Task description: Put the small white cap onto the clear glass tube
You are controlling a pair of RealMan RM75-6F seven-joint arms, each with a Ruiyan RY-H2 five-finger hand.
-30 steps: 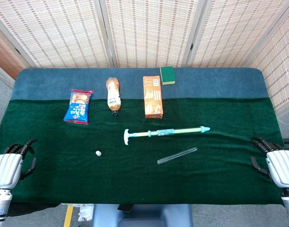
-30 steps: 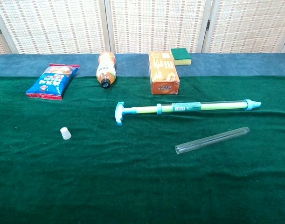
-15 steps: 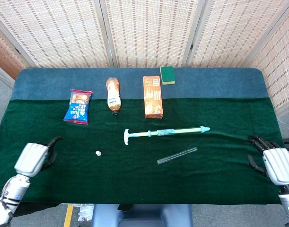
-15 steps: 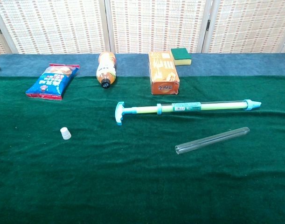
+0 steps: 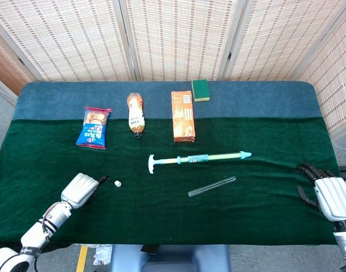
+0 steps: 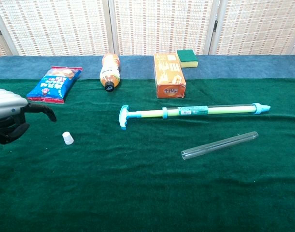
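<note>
The small white cap stands on the green cloth, left of centre. The clear glass tube lies on its side to the right, below a long syringe-like pump. My left hand hovers just left of the cap, fingers apart and holding nothing; one fingertip reaches close to the cap without touching it. My right hand hovers at the table's right edge, far from the tube, empty with fingers spread. The chest view does not show it.
A teal and green pump lies across the middle. Behind stand a snack bag, a bottle on its side, an orange box and a green sponge. A blue cloth strip covers the table's back.
My left hand has swept in from the table's left edge toward the centre and now sits beside the cap. The right hand has barely moved. Cap and tube lie where they were.
</note>
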